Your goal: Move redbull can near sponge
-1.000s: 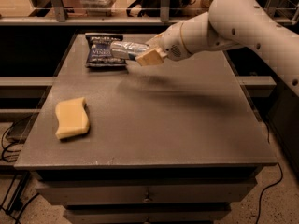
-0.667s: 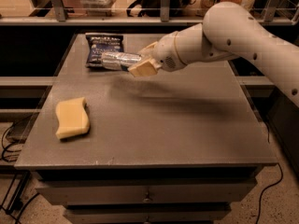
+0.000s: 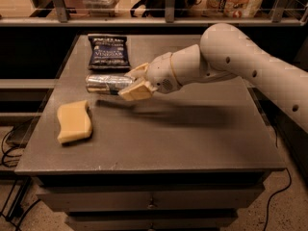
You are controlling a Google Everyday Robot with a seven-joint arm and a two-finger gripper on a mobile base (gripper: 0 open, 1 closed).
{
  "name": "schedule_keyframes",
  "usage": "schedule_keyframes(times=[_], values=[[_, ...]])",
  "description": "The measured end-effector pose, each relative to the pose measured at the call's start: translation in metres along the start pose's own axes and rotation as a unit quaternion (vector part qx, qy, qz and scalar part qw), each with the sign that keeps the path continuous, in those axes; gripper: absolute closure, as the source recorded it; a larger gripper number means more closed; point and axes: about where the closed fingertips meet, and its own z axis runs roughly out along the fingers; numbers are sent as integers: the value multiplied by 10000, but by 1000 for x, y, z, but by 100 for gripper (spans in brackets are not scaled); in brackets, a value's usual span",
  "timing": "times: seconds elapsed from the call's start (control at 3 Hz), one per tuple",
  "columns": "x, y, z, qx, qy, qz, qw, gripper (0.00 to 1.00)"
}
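The redbull can (image 3: 107, 83) is a slim silver-grey can held lying on its side, a little above the table, just right of and above the sponge. My gripper (image 3: 134, 82) is opening around its right end, with cream fingers (image 3: 137, 91) on either side of it. The arm reaches in from the right. The sponge (image 3: 73, 121) is a pale-yellow foam block with wavy edges, lying on the table's left side near the front. The can's shadow falls on the table next to the sponge's upper right corner.
A dark blue chip bag (image 3: 108, 51) lies at the back left of the grey table (image 3: 192, 138). A shelf rail with goods runs behind the table. Cables lie on the floor at the left.
My gripper has carried the can left and toward the front, away from the chip bag and closer to the sponge. The sponge and bag have not moved.
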Motion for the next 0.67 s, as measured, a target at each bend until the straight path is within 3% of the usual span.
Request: schedule_keyframes(times=[0.33, 0.67], values=[[5, 19, 3, -417, -133, -26, 9990, 58], [11, 29, 2, -605, -146, -15, 9981, 35]])
